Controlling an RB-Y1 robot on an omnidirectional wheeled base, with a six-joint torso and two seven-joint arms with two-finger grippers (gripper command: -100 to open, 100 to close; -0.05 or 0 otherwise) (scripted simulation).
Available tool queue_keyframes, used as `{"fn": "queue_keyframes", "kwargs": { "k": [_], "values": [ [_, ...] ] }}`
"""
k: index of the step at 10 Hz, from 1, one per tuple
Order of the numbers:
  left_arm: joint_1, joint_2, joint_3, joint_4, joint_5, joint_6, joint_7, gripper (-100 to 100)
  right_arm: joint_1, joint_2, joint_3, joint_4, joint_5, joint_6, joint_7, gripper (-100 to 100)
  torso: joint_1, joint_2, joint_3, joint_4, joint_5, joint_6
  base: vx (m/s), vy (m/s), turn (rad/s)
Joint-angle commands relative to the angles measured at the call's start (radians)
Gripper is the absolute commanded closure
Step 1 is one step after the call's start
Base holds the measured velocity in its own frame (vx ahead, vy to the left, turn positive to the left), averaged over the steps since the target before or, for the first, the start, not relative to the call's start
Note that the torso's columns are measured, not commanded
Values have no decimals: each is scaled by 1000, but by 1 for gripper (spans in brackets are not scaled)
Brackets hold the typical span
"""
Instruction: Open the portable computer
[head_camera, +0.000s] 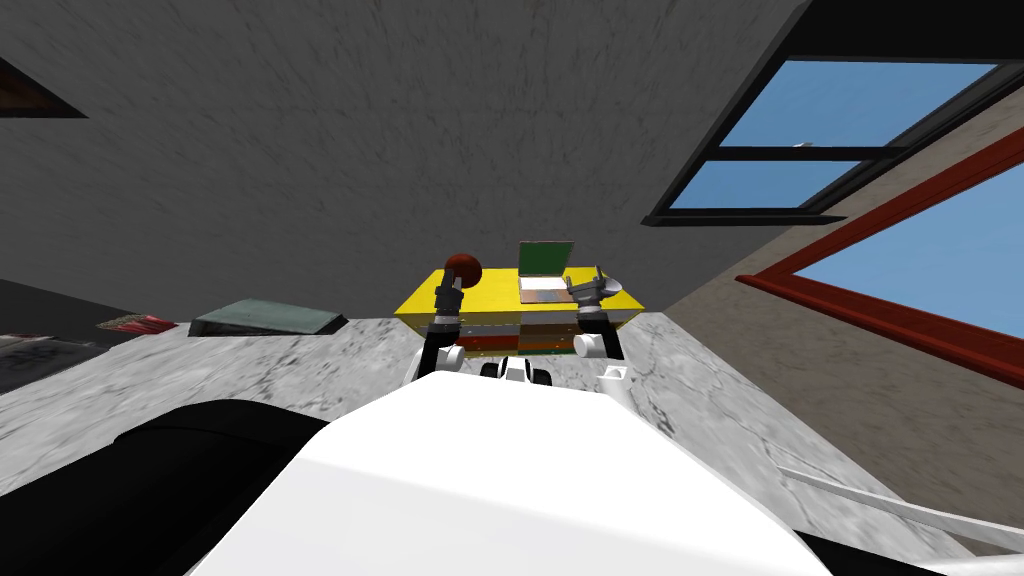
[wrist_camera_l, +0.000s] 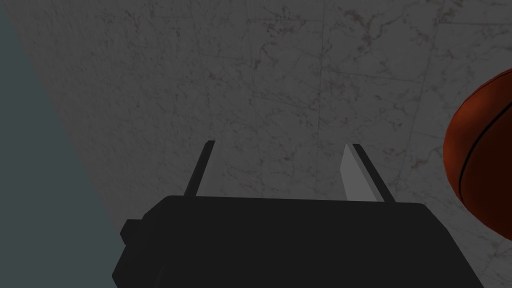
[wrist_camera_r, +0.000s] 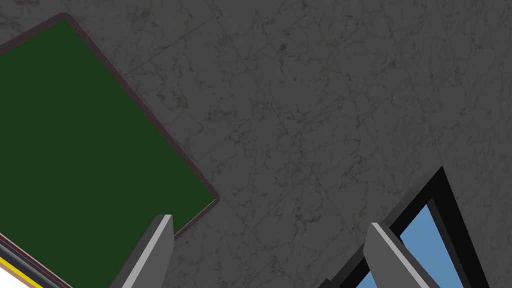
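Laptop (head_camera: 545, 272) sits on the yellow table (head_camera: 420, 300) straight ahead of me, its lid standing up, the green screen turned my way and the keyboard half lying flat. My right gripper (wrist_camera_r: 269, 222) hangs close beside the lid's right edge, jaws wide with nothing between them. My left gripper (wrist_camera_l: 281, 144) is over the table's left part, spread just as wide and empty, right by a reddish-brown ball (head_camera: 463, 267) to the laptop's left
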Motion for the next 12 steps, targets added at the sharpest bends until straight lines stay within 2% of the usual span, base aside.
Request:
{"fn": "queue_keyframes", "kwargs": {
  "k": [1,2,3,4,5,6,7,8,9,10,11,12],
  "values": [
    [0,0,0,0,0,0,0,0,-61,-11,1,57,-48,31,-75,-100,0,0,0,0,0,0,21,-17,-10],
    [0,0,0,0,0,0,0,0,-66,-11,1,57,-48,31,-99,-100,0,0,0,0,0,0,17,-13,0],
    [0,0,0,0,0,0,0,0,-104,-21,2,95,-82,52,-129,-100,0,0,0,0,0,0,23,-9,-10],
    [0,0,0,0,0,0,0,0,-109,-21,2,95,-82,52,-155,-100,0,0,0,0,0,0,20,-9,-3],
    [0,0,0,0,0,0,0,0,-149,-31,2,135,-116,73,-185,-100,0,0,0,0,0,0,21,-12,-9],
    [0,0,0,0,0,0,0,0,-153,-31,2,135,-116,73,-212,-100,0,0,0,0,0,0,18,-12,-3],
    [0,0,0,0,0,0,0,0,-195,-41,3,174,-150,94,-243,-100,0,1,0,0,0,0,20,-14,-7],
    [0,0,0,0,0,0,0,0,-197,-41,3,176,-150,94,-269,-100,0,0,0,0,0,0,17,-12,-3],
    [0,0,0,0,0,0,0,0,-240,-52,3,218,-185,116,-299,-100,0,0,0,0,0,0,20,-12,-10],
    [0,0,0,0,0,0,0,0,-242,-52,3,219,-185,116,-326,-100,0,0,0,0,0,0,18,-10,-1],
    [0,0,0,0,0,0,0,0,-286,-63,4,263,-219,137,-356,-100,0,0,0,0,0,0,17,-12,-8],
    [0,0,0,0,0,0,0,0,-287,-63,4,263,-219,137,-383,-100,0,0,0,0,0,0,16,-11,-2]
  ]
}}
